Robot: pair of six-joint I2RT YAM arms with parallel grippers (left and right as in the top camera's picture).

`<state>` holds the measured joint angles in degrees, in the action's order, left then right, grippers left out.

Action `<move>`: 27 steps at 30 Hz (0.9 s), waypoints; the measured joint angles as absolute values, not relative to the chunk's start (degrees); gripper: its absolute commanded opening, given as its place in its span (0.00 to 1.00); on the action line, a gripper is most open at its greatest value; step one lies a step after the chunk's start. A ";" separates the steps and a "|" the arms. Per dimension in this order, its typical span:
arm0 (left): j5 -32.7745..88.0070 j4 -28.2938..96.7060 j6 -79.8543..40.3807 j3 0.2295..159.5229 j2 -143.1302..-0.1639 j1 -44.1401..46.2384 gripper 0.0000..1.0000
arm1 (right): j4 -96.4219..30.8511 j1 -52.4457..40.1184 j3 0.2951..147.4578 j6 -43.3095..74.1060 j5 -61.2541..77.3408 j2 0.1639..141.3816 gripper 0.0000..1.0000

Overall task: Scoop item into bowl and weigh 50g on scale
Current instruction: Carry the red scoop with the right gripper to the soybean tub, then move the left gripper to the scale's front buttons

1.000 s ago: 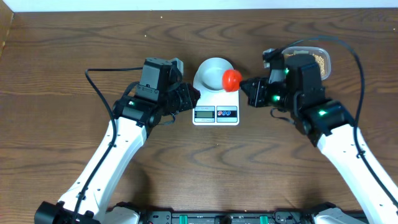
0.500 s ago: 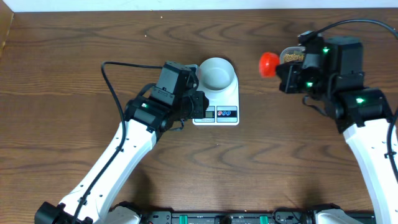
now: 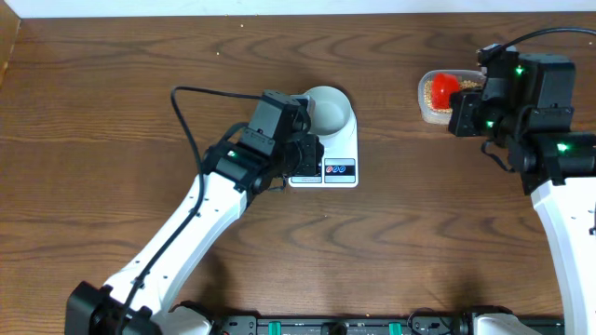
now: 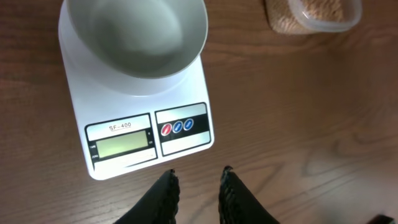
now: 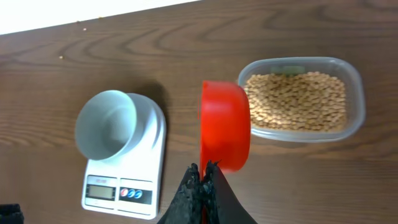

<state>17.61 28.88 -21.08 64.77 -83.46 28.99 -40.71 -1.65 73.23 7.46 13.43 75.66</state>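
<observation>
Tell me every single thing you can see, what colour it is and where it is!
table: one, dark brown wood, under everything
scale: one, white with a grey display and red and blue buttons, middle of the table
bowl: one, pale bluish-white, empty, sitting on the scale
tub: one, clear plastic, far right part of the table
beans: many, tan-yellow, inside the tub
scoop: one, red, over the tub's left end
left gripper: one, black fingers, open, above the scale's left side, holding nothing
right gripper: one, black fingers, shut on the scoop
</observation>
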 measured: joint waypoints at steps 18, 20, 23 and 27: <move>16.10 24.43 -21.15 64.77 -91.66 37.65 0.45 | -40.66 4.08 73.23 5.52 14.61 75.66 0.01; 15.57 24.45 -21.15 64.77 -91.98 38.00 0.45 | -40.69 4.08 73.23 5.45 15.51 75.66 0.01; 13.69 24.43 -20.82 64.77 -92.53 38.59 0.47 | -40.99 4.14 73.23 5.41 16.86 75.66 0.01; 12.25 24.77 -19.40 64.77 -93.03 38.74 0.60 | -41.52 4.27 73.23 5.39 17.54 75.66 0.01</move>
<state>12.25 24.77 -19.40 64.77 -93.03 38.74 -41.52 4.27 73.23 5.39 17.54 75.66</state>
